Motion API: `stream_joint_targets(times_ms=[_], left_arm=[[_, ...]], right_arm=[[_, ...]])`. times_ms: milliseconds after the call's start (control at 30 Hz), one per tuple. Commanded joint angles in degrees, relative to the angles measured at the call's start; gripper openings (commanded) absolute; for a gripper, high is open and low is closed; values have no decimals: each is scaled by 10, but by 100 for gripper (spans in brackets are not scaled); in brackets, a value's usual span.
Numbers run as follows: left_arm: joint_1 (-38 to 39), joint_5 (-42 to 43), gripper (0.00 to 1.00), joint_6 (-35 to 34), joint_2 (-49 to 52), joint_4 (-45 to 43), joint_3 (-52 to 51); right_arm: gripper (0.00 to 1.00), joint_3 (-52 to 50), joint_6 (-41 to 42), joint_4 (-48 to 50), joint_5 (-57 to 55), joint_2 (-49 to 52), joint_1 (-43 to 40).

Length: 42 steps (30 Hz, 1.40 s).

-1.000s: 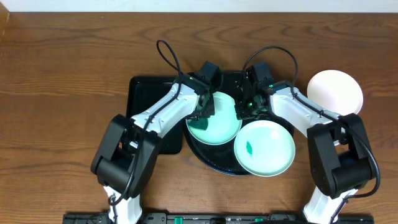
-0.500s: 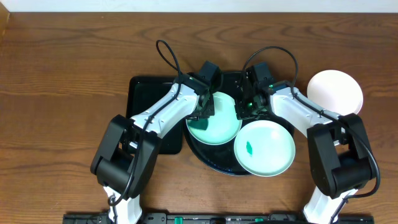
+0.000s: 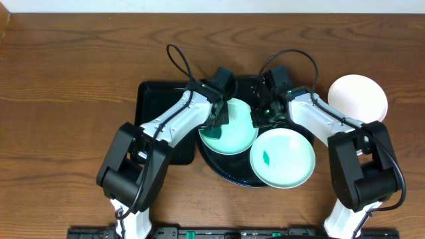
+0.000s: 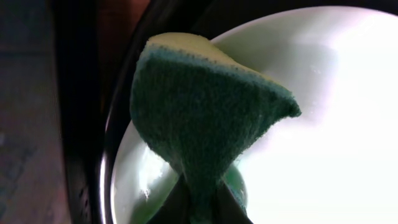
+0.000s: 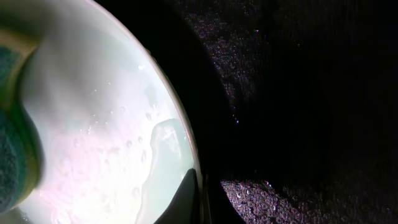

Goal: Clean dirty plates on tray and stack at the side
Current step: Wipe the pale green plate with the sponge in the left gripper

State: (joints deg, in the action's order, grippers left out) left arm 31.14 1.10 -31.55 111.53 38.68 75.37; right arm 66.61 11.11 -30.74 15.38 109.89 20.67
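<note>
Roughly a third of the job looks done. On the table [image 3: 66, 79] the round tray [image 3: 222, 169] sits mid-scene, and everything else is placed from it. A small tray [image 3: 156, 99] lies just beside its left edge, partly under the left arm.

The white plate [image 3: 357, 98] is off the round tray, near its right side on bare table. No smear shows on it, so I judge it cleaned and the start of the stack.

The back mint plate [image 3: 236, 129] is on the round tray, toward its left and far part, and this is the plate being worked on. The front mint plate [image 3: 285, 162] is on the tray's near right part, its edge past the rim, touching or overlapping the back plate; which one I cannot tell.

The sponge [image 4: 205, 118] is pinched in the left tool [image 4: 199, 208], dark scrub side toward the wrist camera, low over the back plate's left part. What lies under it is hidden.

The right tool [image 5: 196, 202] is at that plate's right rim and looks pressed together on it, one finger inside. The other finger is hard to see against the black tray.

A green smear [image 3: 266, 158] sits in the front plate, so it is not yet cleaned.

Left to do: finish this wipe, stack the plate on the white one, then clean and stack the front plate.
</note>
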Motion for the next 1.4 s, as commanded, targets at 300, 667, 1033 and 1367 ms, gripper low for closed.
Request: stream_joint_targets(times_ms=[300, 667, 1033, 1367], left_arm=[[7, 62, 7, 0, 0, -40, -48], [7, 214, 7, 0, -3, -86, -40], [7, 166, 8, 0, -94, -81, -14], [7, 8, 7, 0, -80, -40, -30]], right_arm=[[1, 5, 0, -1, 3, 4, 4], [1, 5, 0, -1, 12, 4, 4], [1, 5, 0, -1, 12, 4, 4], [1, 5, 0, -1, 12, 4, 4]])
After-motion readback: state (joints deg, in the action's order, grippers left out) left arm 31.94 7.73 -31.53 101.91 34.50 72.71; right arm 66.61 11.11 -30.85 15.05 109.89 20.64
